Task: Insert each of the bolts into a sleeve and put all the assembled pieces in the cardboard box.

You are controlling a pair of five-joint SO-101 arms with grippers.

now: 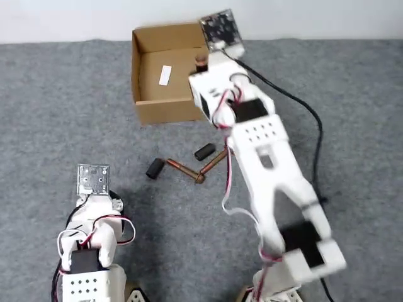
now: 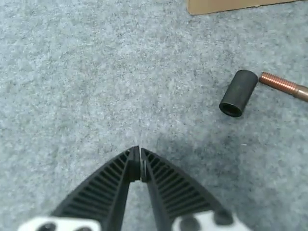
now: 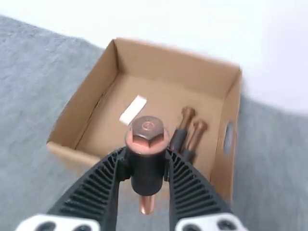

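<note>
My right gripper (image 3: pixel 143 168) is shut on an assembled piece (image 3: pixel 146 159), a copper bolt inside a black sleeve, held upright above the near wall of the cardboard box (image 3: pixel 96 91). Two assembled pieces (image 3: pixel 185 132) lie inside the box by its side wall. From above, the right arm (image 1: pixel 252 132) stretches to the box (image 1: pixel 143 100), the held piece (image 1: pixel 201 61) at its tip. On the carpet lie two loose black sleeves (image 1: pixel 155 168) (image 1: pixel 204 151) and two copper bolts (image 1: pixel 182 170) (image 1: pixel 214 162). My left gripper (image 2: pixel 139 161) is shut and empty, short of a sleeve (image 2: pixel 238 93) and bolt (image 2: pixel 284 85).
A white label (image 3: pixel 133 109) lies on the box floor (image 1: pixel 165 75). A black cable (image 1: pixel 302 107) runs along the carpet right of the right arm. Grey carpet covers the table; the box corner (image 2: pixel 226 6) sits beyond the left gripper.
</note>
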